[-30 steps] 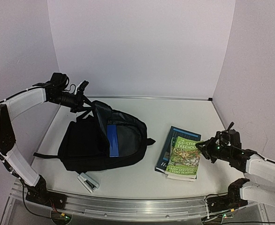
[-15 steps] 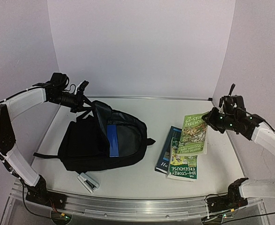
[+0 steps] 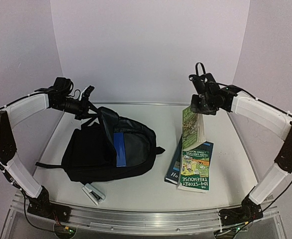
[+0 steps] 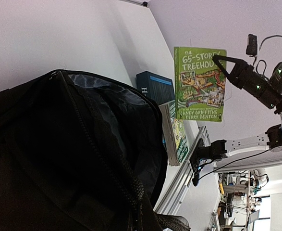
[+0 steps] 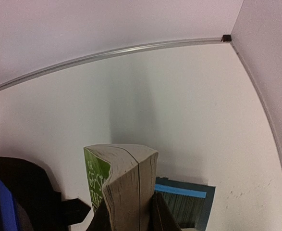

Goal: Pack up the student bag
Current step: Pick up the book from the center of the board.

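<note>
The student bag point(image 3: 93, 152) is a large black backpack lying at the left, its mouth open and showing blue-grey lining. My left gripper point(image 3: 87, 108) is shut on the bag's top flap and holds it up; in the left wrist view the bag point(image 4: 68, 154) fills the left of the frame and hides the fingers. My right gripper point(image 3: 201, 106) is shut on a green Treehouse book point(image 3: 192, 127) that hangs upright in the air, right of the bag. The right wrist view shows its page edge point(image 5: 128, 178) between the fingers point(image 5: 163, 217). It also shows in the left wrist view point(image 4: 201, 84).
A second green Treehouse book point(image 3: 195, 167) lies on a dark blue book point(image 3: 174, 162) on the table point(image 3: 136, 191) at the right. A small white and grey stapler-like item point(image 3: 93, 193) lies in front of the bag. Walls close in the back and both sides.
My right gripper has lifted the green book off the pile and carried it up and towards the back left; the book now hangs upright. The left arm and bag have not moved.
</note>
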Controlling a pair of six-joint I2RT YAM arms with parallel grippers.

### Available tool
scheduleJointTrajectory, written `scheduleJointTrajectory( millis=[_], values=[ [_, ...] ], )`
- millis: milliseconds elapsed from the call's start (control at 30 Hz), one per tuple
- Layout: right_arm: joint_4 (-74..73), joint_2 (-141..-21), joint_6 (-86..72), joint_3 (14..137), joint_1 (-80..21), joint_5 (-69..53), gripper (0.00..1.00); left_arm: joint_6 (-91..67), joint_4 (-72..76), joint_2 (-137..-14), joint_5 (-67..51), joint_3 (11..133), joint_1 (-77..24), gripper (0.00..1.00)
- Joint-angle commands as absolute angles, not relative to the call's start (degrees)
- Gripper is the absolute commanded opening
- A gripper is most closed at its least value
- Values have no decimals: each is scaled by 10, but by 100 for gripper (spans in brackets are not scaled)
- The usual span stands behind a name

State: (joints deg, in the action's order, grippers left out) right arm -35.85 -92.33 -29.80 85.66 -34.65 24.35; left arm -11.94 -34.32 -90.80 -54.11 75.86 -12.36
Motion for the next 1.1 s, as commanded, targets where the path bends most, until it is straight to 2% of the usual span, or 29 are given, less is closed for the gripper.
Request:
scheduleJointTrajectory(
  millis=[0, 133, 300, 633, 833, 1067],
  values=[
    [-438, -994, -218, 978, -340, 443, 0, -115, -321, -883, -556, 756, -121, 0],
    [-502, -1072, -173, 1047, -331, 540, 0, -117, -320, -883, -559, 754, -121, 0],
    [-520, -1122, -138, 1057, -284, 588, 0, -121, -315, -883, -563, 752, -121, 0],
    [-436, -1178, -34, 1063, -209, 534, 0, -129, -310, -884, -569, 750, -121, 0],
    [-417, -1201, -25, 1063, -195, 448, 0, -131, -308, -882, -571, 749, -121, 0],
    [-403, -1216, -37, 1045, -195, 420, 0, -135, -306, -884, -576, 749, -121, 0]
  ],
)
